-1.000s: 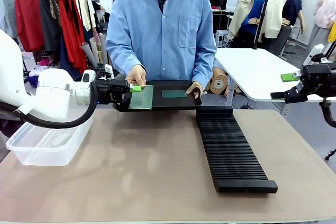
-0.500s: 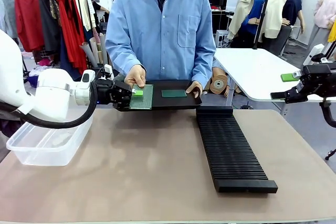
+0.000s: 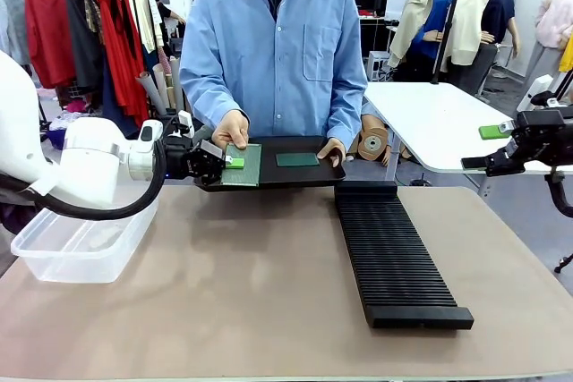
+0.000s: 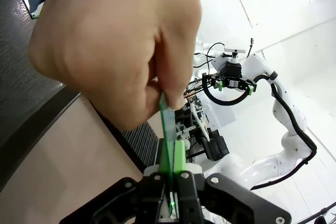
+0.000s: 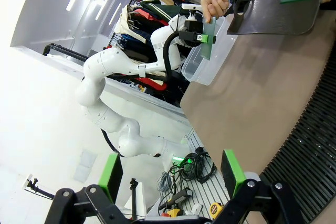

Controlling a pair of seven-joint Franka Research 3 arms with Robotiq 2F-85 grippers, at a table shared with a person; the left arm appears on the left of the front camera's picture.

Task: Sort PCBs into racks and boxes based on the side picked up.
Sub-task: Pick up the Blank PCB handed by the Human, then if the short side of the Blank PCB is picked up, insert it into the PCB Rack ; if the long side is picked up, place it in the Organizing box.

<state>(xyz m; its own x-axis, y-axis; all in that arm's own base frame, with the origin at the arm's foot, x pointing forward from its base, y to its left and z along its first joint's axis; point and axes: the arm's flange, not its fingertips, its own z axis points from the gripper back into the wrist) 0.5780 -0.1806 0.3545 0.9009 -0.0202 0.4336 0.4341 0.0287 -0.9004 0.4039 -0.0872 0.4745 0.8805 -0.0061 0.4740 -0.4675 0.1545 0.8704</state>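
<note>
My left gripper (image 3: 231, 163) is shut on the near edge of a lighter green PCB (image 3: 245, 166) at the left end of a black tray (image 3: 315, 174) that the person holds up. In the left wrist view the PCB (image 4: 167, 124) stands edge-on between my pads (image 4: 180, 157), and the person's hand (image 4: 115, 45) pinches its far end. A second, dark green PCB (image 3: 296, 159) lies flat on the tray. The black slotted rack (image 3: 394, 257) runs down the table's right half. The clear box (image 3: 81, 243) sits at the left edge. My right gripper (image 5: 170, 174) hangs open and empty, off to the right (image 3: 498, 131).
The person stands at the far edge, one hand (image 3: 234, 129) at the held board and the other (image 3: 333, 151) on the tray's right end. A white table (image 3: 439, 123) stands behind at the right. Bare brown tabletop (image 3: 242, 284) lies between box and rack.
My left gripper's jaws have closed onto the edge of the lighter PCB. The arm itself has barely shifted. The right arm has not moved.
</note>
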